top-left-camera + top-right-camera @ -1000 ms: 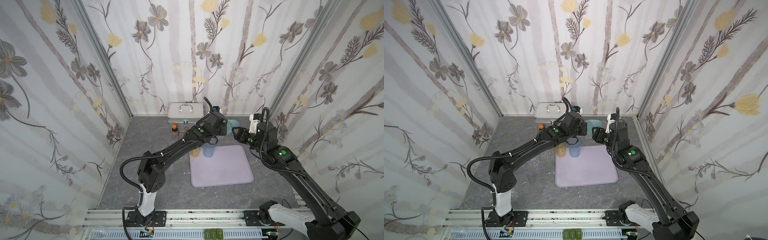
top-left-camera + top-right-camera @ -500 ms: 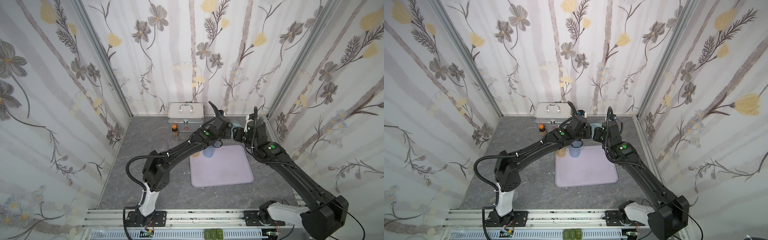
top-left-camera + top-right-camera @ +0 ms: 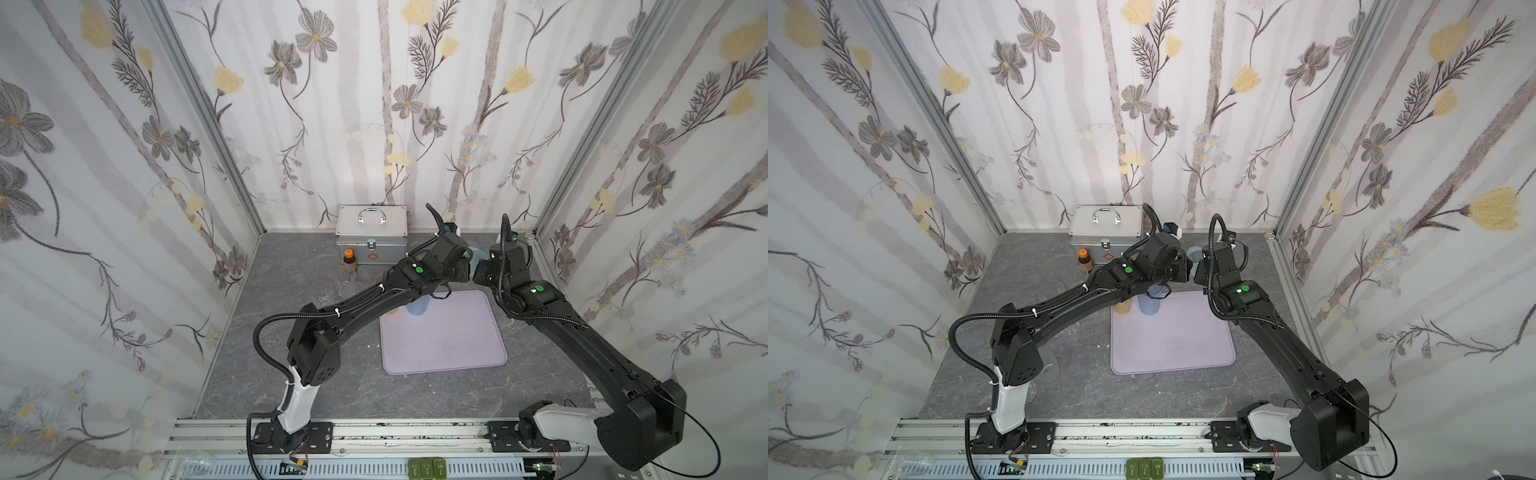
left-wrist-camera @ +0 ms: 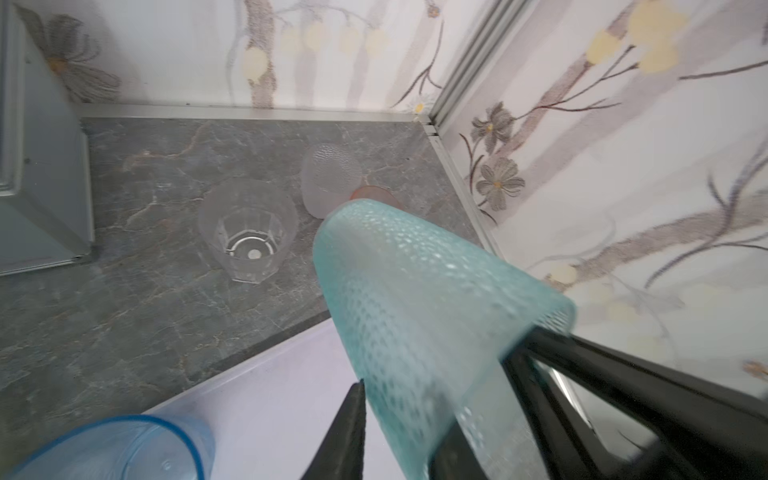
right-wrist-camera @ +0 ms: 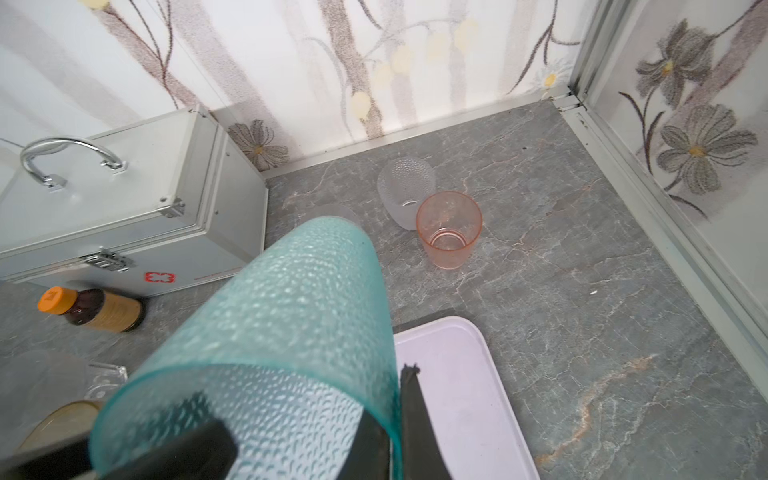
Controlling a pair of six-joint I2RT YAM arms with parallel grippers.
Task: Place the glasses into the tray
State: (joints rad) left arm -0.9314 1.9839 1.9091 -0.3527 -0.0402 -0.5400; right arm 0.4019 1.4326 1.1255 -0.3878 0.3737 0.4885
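Note:
A teal dimpled glass (image 5: 291, 316) hangs tilted over the far edge of the lilac tray (image 3: 449, 340) (image 3: 1175, 336), between both grippers. My right gripper (image 5: 392, 390) is shut on its rim, one finger inside and one outside. My left gripper (image 4: 409, 401) stands with its jaws parted either side of the same rim, its outer finger (image 4: 353, 419) right beside the wall. A blue glass (image 3: 417, 307) and an amber glass (image 3: 1124, 308) stand on the tray's far left corner. A pink glass (image 5: 449, 230), a frosted glass (image 5: 405, 187) and a clear faceted glass (image 4: 249, 237) stand behind the tray.
The silver case (image 3: 372, 237) stands against the back wall, with the brown orange-capped bottle (image 3: 349, 262) in front of it. More clear glasses (image 3: 328, 291) stand left of the tray under my left arm. The right wall rail (image 5: 665, 208) runs close by.
My right gripper has reached in and shut on the teal glass's rim. My left gripper carried the glass toward it, and its jaws have now parted.

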